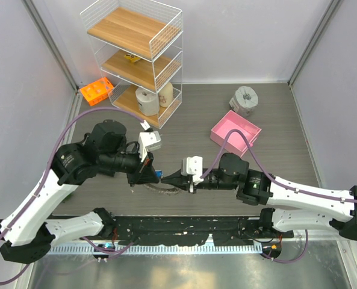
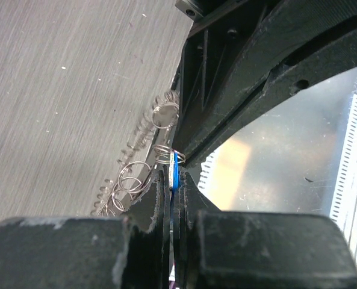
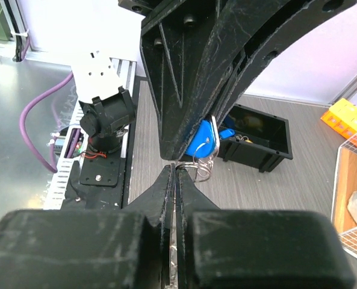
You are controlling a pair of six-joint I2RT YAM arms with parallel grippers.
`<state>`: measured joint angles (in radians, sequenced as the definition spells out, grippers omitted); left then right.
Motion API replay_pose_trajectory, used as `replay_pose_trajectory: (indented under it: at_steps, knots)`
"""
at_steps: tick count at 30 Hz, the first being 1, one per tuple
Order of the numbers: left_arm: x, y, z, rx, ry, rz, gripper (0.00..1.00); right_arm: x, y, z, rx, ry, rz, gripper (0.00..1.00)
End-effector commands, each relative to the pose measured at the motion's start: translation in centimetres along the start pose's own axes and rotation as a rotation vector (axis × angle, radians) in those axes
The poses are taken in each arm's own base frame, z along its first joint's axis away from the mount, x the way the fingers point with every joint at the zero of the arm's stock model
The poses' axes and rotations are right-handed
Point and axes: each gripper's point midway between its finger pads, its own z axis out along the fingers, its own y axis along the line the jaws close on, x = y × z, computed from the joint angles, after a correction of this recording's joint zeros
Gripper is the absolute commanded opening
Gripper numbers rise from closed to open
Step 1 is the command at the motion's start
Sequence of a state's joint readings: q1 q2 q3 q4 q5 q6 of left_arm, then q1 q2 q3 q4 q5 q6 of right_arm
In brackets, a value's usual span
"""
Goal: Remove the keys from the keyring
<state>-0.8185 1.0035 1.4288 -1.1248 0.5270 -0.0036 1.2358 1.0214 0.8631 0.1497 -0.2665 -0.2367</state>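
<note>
My left gripper (image 1: 149,175) (image 2: 177,180) is shut on the blue-headed key (image 2: 174,168), held edge-on between its jaws. The key also shows in the top view (image 1: 158,174) and the right wrist view (image 3: 201,139). My right gripper (image 1: 168,179) (image 3: 177,167) meets it tip to tip, shut on the thin silver keyring (image 3: 197,164) just below the blue key. A coiled silver wire loop hangs toward the table under both grippers (image 1: 160,190). The yellow-headed key is not visible on the ring.
A white wire shelf (image 1: 136,60) and an orange rack (image 1: 96,91) stand at the back left. A pink tray (image 1: 235,132) and a grey roll (image 1: 245,100) are at the back right. A black bin (image 3: 253,137) sits beyond the grippers.
</note>
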Motion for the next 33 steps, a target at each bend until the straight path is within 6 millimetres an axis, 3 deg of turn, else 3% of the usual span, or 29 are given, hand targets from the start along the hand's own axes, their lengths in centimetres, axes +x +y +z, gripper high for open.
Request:
replay_pose_trajectory:
  at_steps: [1,9,16,17,27,33]
  knots:
    - [-2.2,-1.7,-0.6,0.06,-0.06,-0.025,0.0,-2.3,-0.1,-1.0,0.013,-0.071,-0.072,0.05]
    - [-2.3,-2.7,0.3,0.13,-0.012,-0.174,0.0,-2.1,0.4,-1.8,-0.002,0.01,-0.285,0.05]
    - [-3.1,-3.2,1.1,0.265,-0.011,-0.28,0.0,-2.8,0.9,-2.8,0.033,-0.05,-0.474,0.05]
    - [-3.3,-3.1,1.3,0.289,-0.023,-0.298,0.0,-3.7,0.5,-3.3,0.059,-0.085,-0.492,0.05]
    - [-4.2,-2.2,2.9,0.492,-0.094,-0.441,0.0,-3.8,0.0,-5.0,0.131,-0.11,-0.581,0.05]
    - [-3.1,-1.0,5.0,0.528,-0.056,-0.528,0.0,-4.5,0.1,-5.3,0.15,-0.125,-0.612,0.05]
